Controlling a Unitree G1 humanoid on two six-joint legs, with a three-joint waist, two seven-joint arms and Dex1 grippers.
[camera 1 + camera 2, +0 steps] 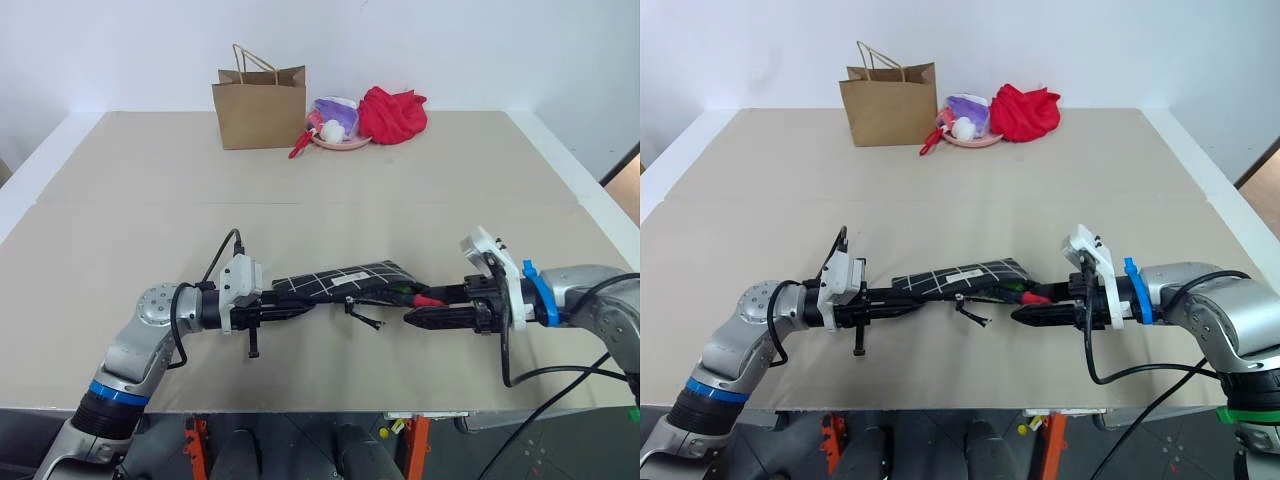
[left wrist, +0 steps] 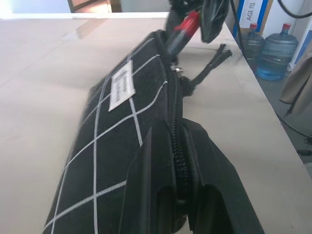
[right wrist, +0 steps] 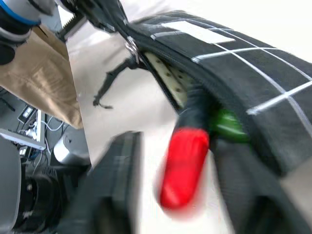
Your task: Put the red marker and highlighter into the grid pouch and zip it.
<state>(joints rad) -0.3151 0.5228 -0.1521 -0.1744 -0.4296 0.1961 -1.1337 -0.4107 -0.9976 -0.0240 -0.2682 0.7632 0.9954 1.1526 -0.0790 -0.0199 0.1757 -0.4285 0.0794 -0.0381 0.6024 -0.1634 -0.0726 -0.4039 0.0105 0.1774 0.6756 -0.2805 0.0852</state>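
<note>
The grid pouch (image 1: 340, 280) hangs level over the table between my two grippers, label side up. My left gripper (image 1: 292, 312) is shut on its closed end, its fingers (image 2: 214, 195) clamping the zipper seam. The red marker (image 3: 183, 165) sticks out of the pouch's open end, dark barrel inside and red cap (image 1: 430, 299) outside. The green highlighter (image 3: 228, 124) lies inside the mouth beside it. My right gripper (image 1: 420, 308) is open around the red cap, with a gap on each side. The zipper's black pull cord (image 1: 365, 318) dangles below the pouch.
A brown paper bag (image 1: 260, 105) stands at the table's far edge, with a pink dish of small items (image 1: 338, 128) and a red cloth (image 1: 392, 113) to its right. The table's front edge (image 1: 300, 410) lies just under my arms.
</note>
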